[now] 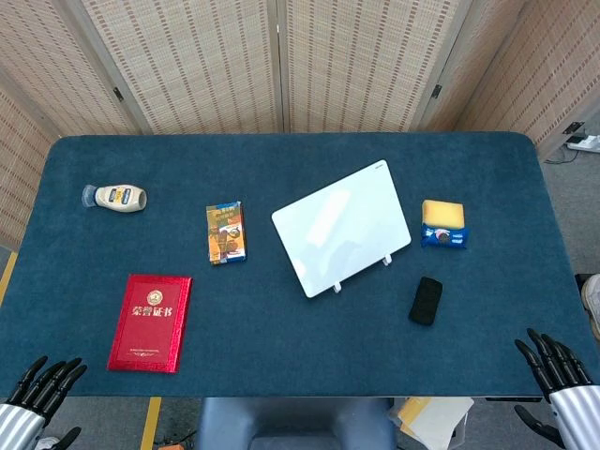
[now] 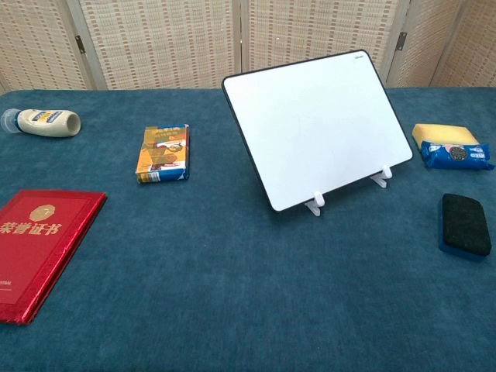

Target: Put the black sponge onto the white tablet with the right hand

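Note:
The black sponge (image 1: 426, 300) (image 2: 465, 224) lies flat on the blue cloth, to the right of and nearer than the white tablet (image 1: 341, 226) (image 2: 316, 124). The tablet leans back on a small white stand. My right hand (image 1: 556, 367) hovers at the table's near right corner, fingers spread and holding nothing, well apart from the sponge. My left hand (image 1: 42, 382) sits at the near left corner, fingers apart and empty. Neither hand shows in the chest view.
A blue cookie pack with a yellow sponge (image 1: 442, 225) (image 2: 453, 145) lies right of the tablet. A small colourful box (image 1: 226, 232) (image 2: 163, 153), a red certificate book (image 1: 150, 322) (image 2: 39, 248) and a lying bottle (image 1: 116, 197) (image 2: 43, 122) occupy the left half.

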Available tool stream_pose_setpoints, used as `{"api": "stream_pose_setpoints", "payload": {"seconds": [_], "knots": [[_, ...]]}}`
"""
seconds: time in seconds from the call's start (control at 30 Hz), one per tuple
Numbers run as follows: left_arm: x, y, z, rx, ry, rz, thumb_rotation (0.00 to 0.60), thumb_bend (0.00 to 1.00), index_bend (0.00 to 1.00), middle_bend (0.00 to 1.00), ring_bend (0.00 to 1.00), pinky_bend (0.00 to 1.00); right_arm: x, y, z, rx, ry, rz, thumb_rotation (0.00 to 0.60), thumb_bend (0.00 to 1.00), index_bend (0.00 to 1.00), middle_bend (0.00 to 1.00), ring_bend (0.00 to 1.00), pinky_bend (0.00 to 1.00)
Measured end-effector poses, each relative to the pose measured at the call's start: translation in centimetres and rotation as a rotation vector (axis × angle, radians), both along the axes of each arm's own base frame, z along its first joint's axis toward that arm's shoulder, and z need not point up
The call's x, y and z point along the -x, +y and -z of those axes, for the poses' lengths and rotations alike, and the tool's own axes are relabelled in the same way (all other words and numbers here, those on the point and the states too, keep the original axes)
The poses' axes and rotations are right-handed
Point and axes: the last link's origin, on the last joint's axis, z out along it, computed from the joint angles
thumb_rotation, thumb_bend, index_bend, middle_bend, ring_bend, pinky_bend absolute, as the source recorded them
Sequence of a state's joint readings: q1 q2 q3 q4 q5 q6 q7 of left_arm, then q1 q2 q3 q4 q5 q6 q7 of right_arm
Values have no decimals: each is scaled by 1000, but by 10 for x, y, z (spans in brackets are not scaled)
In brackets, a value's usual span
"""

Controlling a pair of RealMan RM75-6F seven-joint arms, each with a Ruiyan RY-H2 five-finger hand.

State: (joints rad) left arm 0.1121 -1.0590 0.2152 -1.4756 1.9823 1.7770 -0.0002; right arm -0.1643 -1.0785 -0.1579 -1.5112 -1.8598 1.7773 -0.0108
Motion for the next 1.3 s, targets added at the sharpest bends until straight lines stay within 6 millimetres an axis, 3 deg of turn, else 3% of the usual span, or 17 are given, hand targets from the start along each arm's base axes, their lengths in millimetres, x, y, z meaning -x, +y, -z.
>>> {"api": "stream_pose_setpoints", "payload": {"seconds": [0.23,0.4,0.6,0.77,0.93,1.13,1.3], "knots": [[-2,-1,0,-1,-8,8,600,249,0,125,148,18,1,-1,6,-35,21,-6,600,183,0,0,9,114],[1,3,-1,0,-10,-8,600,248,0,125,148,19,4,-16,10,-66,61,-20,600,184,0,0,6,113],[9,15,0,-7,-2,-59,600,249,0,126,148,19,7,-70,19,-142,183,-46,600,184,0,0,4,114],[17,26,3,-14,20,-117,600,249,0,125,148,19,4,-136,36,-234,329,-94,600,183,17,0,5,114],[22,35,7,-16,40,-165,600,249,0,125,148,19,-14,-199,63,-306,481,-205,600,183,102,0,9,114],[27,43,9,-30,47,-202,600,249,0,125,148,19,-34,-234,94,-361,623,-288,600,184,102,0,8,114],[32,47,8,-35,51,-228,600,249,0,126,148,19,-40,-243,102,-371,642,-294,600,184,103,0,8,114]]}}
